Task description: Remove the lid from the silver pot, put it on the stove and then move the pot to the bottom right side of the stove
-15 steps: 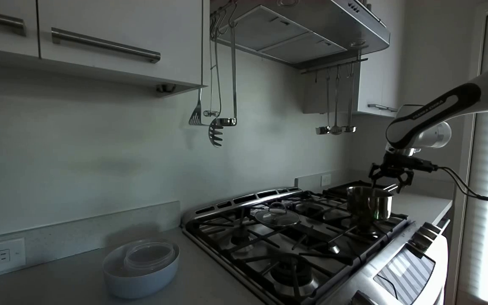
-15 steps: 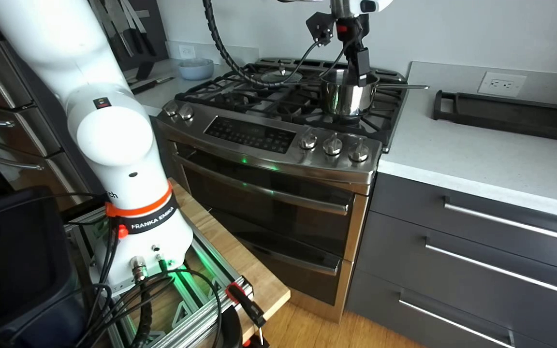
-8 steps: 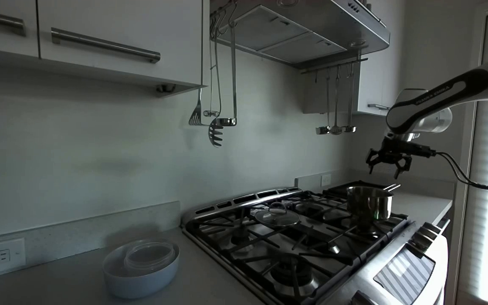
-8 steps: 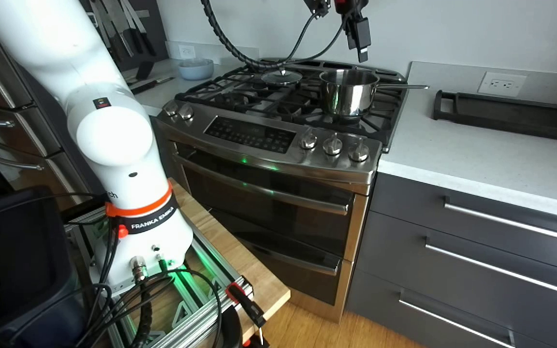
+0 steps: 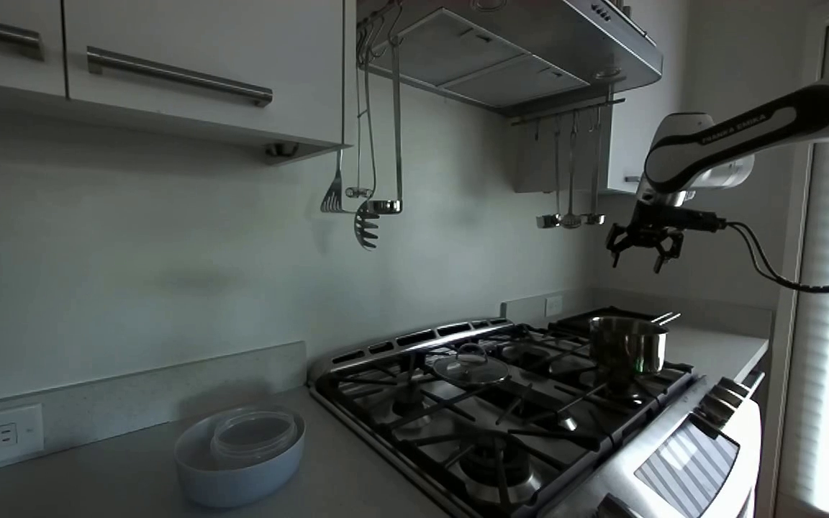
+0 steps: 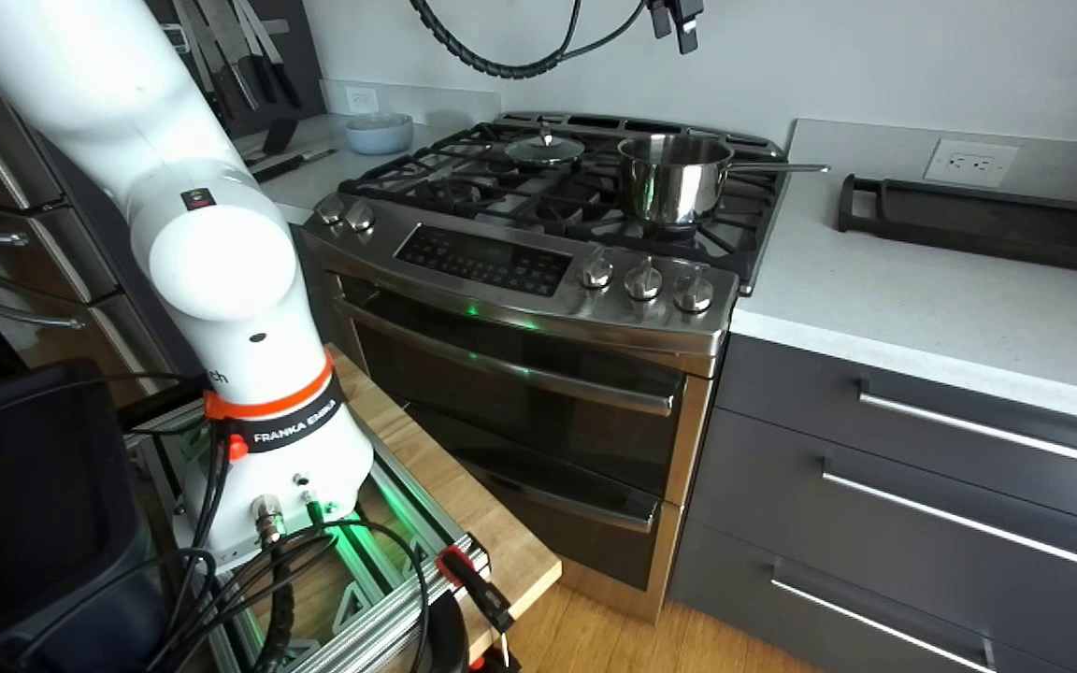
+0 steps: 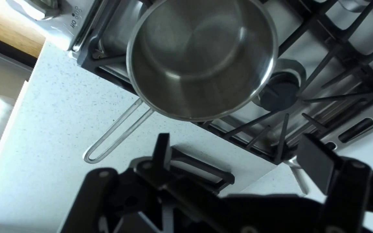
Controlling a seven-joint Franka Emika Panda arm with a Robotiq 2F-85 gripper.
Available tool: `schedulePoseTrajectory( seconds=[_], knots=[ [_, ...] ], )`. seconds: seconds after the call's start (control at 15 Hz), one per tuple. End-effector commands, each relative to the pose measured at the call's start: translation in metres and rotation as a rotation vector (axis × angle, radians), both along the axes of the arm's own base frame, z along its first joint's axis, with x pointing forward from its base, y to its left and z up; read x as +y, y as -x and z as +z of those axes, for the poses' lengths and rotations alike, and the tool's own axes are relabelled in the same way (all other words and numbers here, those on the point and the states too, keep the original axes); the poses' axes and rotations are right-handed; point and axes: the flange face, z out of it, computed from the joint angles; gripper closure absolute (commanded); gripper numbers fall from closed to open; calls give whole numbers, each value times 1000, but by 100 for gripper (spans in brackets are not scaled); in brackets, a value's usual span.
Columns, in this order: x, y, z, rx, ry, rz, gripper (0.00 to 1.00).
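While the gripper (image 5: 637, 263) is hanging in the air high above the stove (image 6: 492, 304), its fingers (image 7: 316, 165) are standing wide apart, so: released, well apart from the silver pot (image 6: 674, 187). In an exterior view the top edge is cutting off most of the gripper; the white arm (image 6: 211, 252) is rising on the left there, and a ribbed black cable (image 6: 501, 70) is looping over the stove.

Silver pot is sitting upright on the black grates (image 7: 343, 40) at the stove's right end, toward the front, open at the top. Its handle (image 6: 782, 167) is sticking out sideways over the light counter (image 6: 922, 318). Wrist view is looking down into it, bare shiny metal showing inside, a burner (image 7: 278, 97) showing just beside it.

Lid (image 6: 543, 150) is lying on the grates too, toward the back and left of the middle, knob (image 6: 546, 136) up, well apart from the pot; both exterior views are showing it.

Rest, quick: a long black tray (image 6: 997, 220) is lying on the counter right of the stove, near a wall outlet (image 6: 971, 163); dark drawers (image 6: 791, 393) are sitting underneath. A pale bowl (image 5: 238, 482) is standing past the stove's left end, a clear container (image 5: 252, 435) sitting inside it. Metal utensils (image 5: 386, 208) are hanging near the range hood (image 5: 486, 61).
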Motion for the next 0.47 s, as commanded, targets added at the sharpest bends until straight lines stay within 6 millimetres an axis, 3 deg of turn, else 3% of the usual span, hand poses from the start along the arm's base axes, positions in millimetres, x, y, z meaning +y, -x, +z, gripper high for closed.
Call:
schedulePoseTrajectory(
  seconds=[0.0,0.4],
  knots=[
    [16,-3,15,31,40,32,0],
    [17,-3,16,9,30,33,0]
  ],
)
